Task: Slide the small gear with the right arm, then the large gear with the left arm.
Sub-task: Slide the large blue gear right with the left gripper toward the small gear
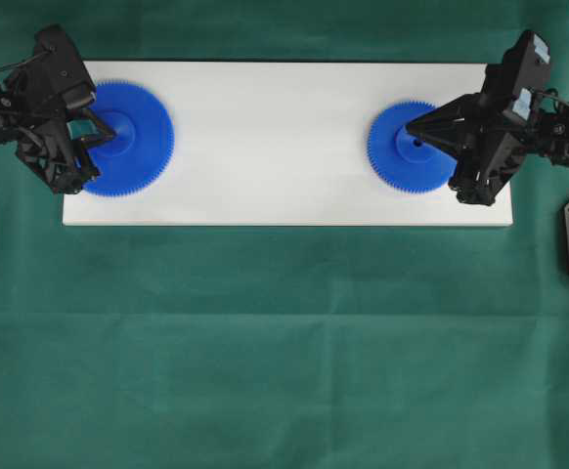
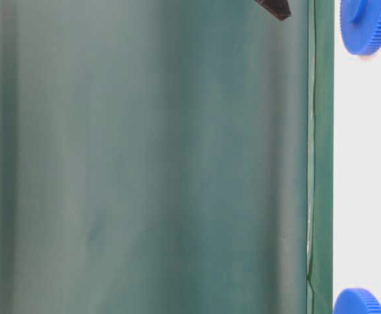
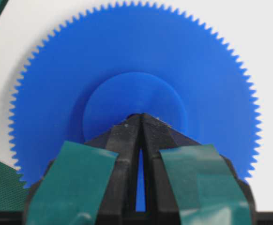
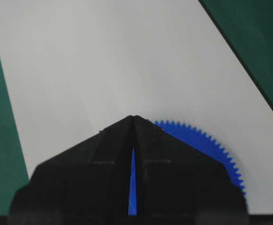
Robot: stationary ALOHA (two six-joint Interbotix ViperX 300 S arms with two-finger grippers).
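Where the white board (image 1: 284,147) lies across the green cloth (image 1: 284,342) of the worktop, two blue gears are seen at its opposite ends. The large gear (image 1: 133,127) is located at the left end of the board in the overhead view, flat on its face, with its teeth reaching close to the board's left edge. The small gear (image 1: 402,147) is located near the right end, also flat, well apart from the large one.

The left tool (image 1: 109,132) is positioned over the large gear, its tip at the raised hub. From the left wrist view, the two teal-taped jaws are observed pressed together at their tips, with only a thin slit between them further back; the tips are seen at the middle of the hub of the large gear (image 3: 136,75). Nothing is gripped between them.

The right tool (image 1: 414,125) is positioned over the small gear, its point above the hub area. From the right wrist view, the jaws are likewise drawn together to a point, a narrow blue sliver being visible through the slit, and part of the toothed rim of the small gear (image 4: 207,145) is seen beside the right jaw. Contact between either tip and its gear cannot be confirmed.

In the table-level view, both gears are seen edge-on on the board.
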